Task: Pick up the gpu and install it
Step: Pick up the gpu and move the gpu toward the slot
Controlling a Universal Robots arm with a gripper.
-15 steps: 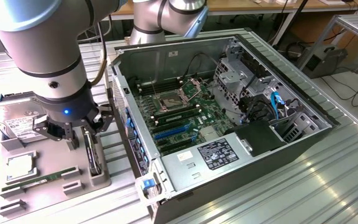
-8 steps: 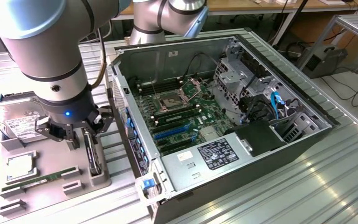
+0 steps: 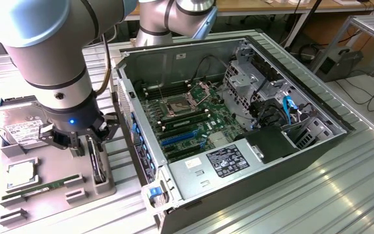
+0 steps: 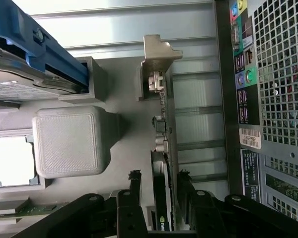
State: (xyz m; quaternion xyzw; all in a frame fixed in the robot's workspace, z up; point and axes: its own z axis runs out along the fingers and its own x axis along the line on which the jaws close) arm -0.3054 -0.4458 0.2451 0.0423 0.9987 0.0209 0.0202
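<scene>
ribbed silver metal worktop [image 3: 284, 200] spans the exterior view. two things rest directly on it: a grey moulded holder tray [image 3: 54, 168] at the lower left, and an open dark computer case [image 3: 174, 63] at the centre, open side up, just beside the tray.

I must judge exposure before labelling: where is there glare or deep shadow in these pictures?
Exterior view: strong glare on the ribbed metal table beside the computer case, whose interior is dim near the drive bays. Wrist view: the processor is washed out to white; the gpu, edge-on, is evenly lit.
</scene>
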